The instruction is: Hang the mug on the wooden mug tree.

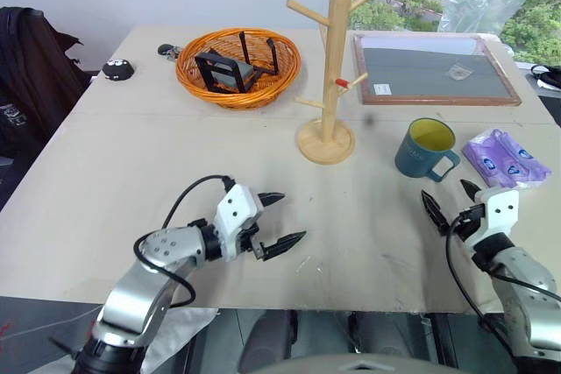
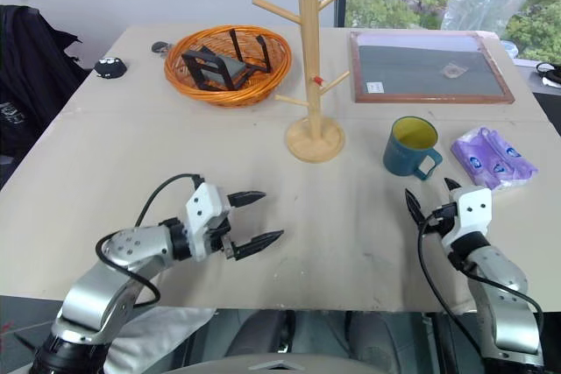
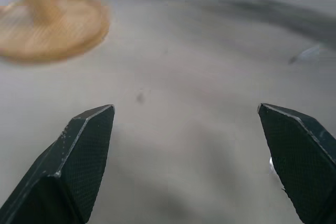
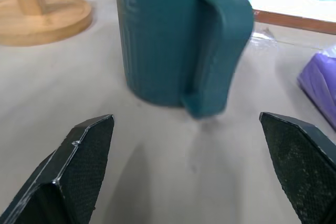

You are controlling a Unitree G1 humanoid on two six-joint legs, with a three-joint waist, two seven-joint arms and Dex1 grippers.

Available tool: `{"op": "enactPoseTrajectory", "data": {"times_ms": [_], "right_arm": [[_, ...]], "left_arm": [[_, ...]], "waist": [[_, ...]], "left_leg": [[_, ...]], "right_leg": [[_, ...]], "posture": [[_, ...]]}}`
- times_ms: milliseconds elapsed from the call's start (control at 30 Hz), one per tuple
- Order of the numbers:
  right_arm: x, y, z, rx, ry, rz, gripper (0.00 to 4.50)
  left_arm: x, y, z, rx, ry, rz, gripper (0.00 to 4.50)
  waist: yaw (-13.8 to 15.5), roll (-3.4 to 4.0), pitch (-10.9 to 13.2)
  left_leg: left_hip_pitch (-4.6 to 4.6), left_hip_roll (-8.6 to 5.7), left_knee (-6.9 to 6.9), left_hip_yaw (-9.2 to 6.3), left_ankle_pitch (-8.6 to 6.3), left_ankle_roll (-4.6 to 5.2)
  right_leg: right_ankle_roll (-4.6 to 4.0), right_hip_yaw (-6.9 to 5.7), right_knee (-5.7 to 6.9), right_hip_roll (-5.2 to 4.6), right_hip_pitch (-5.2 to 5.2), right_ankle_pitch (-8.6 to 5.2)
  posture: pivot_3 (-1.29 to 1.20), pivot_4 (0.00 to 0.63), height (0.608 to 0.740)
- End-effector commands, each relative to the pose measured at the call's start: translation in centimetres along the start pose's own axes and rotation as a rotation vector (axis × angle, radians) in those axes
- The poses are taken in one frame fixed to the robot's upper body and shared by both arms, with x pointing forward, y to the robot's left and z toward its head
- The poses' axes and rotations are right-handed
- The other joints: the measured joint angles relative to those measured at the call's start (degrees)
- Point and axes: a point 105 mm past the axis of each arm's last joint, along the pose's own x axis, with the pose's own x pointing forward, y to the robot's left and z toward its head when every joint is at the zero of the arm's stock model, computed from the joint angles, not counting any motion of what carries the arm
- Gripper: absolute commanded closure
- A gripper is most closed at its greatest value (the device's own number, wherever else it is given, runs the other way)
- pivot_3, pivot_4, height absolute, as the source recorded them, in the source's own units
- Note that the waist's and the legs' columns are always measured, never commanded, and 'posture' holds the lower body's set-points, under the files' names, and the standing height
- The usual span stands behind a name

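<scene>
The mug (image 1: 426,148) stands between the wooden mug tree (image 1: 329,76) and purple packets (image 1: 505,158) (both claws released).

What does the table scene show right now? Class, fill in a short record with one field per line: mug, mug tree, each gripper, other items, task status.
mug: the mug stands upright on the table, handle toward the robot
mug tree: the wooden mug tree stands to the mug's left, pegs bare
right gripper: right gripper open, just short of the mug, not touching
left gripper: left gripper open, holding nothing
other items: orange basket, framed board, purple packet
task status: mug not yet grasped
</scene>
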Motion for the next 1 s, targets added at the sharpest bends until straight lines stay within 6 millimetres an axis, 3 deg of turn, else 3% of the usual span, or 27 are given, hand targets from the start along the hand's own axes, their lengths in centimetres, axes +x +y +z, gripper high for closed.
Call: {"op": "enactPoseTrajectory", "data": {"times_ms": [33,200,433,567,767,800,867,1000], "right_arm": [[0.8,-0.8,1.6,-0.049,-0.053,-0.132,0.01],[2.0,-1.6,2.0,-0.032,-0.081,-0.254,0.01],[3.4,-2.3,1.6,-0.053,-0.060,-0.341,0.01],[3.9,-2.3,1.5,-0.060,-0.059,-0.344,1.13],[4.5,-2.3,1.5,-0.050,-0.055,-0.327,4.16],[4.6,-2.3,1.5,-0.047,-0.055,-0.318,4.42],[4.7,-2.2,1.8,-0.037,-0.061,-0.291,4.42],[5.1,-0.8,3.9,-0.014,-0.044,-0.050,4.42]], "left_arm": [[0.9,-0.5,3.3,0.064,-0.066,-0.095,0.00],[1.5,-0.1,5.9,0.107,-0.107,-0.126,0.00],[1.7,0.2,6.7,0.130,-0.100,-0.121,0.00],[1.8,0.2,6.8,0.130,-0.100,-0.118,0.00],[1.7,0.2,6.7,0.131,-0.096,-0.106,0.00],[1.6,0.3,6.7,0.132,-0.096,-0.102,0.00],[1.6,0.4,6.7,0.132,-0.097,-0.091,0.00],[1.5,1.1,7.6,0.092,-0.189,-0.010,0.00]], "waist": [[-0.11,0.00,0.01],[-0.38,0.00,0.00],[-0.36,0.00,0.02],[-0.37,0.00,0.02],[-0.42,0.01,0.02],[-0.40,0.01,0.03],[-0.44,0.00,0.02],[-0.39,0.03,0.05]], "left_leg": [[0.01,0.00,0.00,0.02,0.00,0.00],[0.05,-0.14,0.01,0.04,0.01,-0.01],[0.02,-0.14,-0.01,0.09,0.02,-0.02],[0.02,-0.15,0.00,0.08,0.02,-0.02],[0.02,-0.14,-0.01,0.10,0.02,-0.02],[0.02,-0.14,-0.01,0.09,0.02,-0.02],[0.02,-0.14,-0.01,0.09,0.02,-0.02],[0.01,-0.14,0.01,0.11,0.02,-0.01]], "right_leg": [[0.00,0.01,0.00,0.01,0.00,0.00],[0.01,0.05,0.06,0.04,0.00,0.00],[0.01,0.08,0.05,0.05,-0.06,0.00],[0.00,0.08,0.07,0.05,-0.06,0.00],[0.01,0.10,0.06,0.06,-0.07,0.00],[0.00,0.09,0.06,0.06,-0.07,0.00],[0.00,0.09,0.06,0.06,-0.06,0.00],[0.01,0.11,0.05,0.04,-0.06,0.01]], "posture": [[0.00,0.150,0.740],[0.00,0.150,0.740],[0.00,0.150,0.740],[0.00,0.150,0.740],[0.00,0.150,0.740],[0.00,0.150,0.740],[0.00,0.150,0.740],[0.00,0.150,0.740]]}}
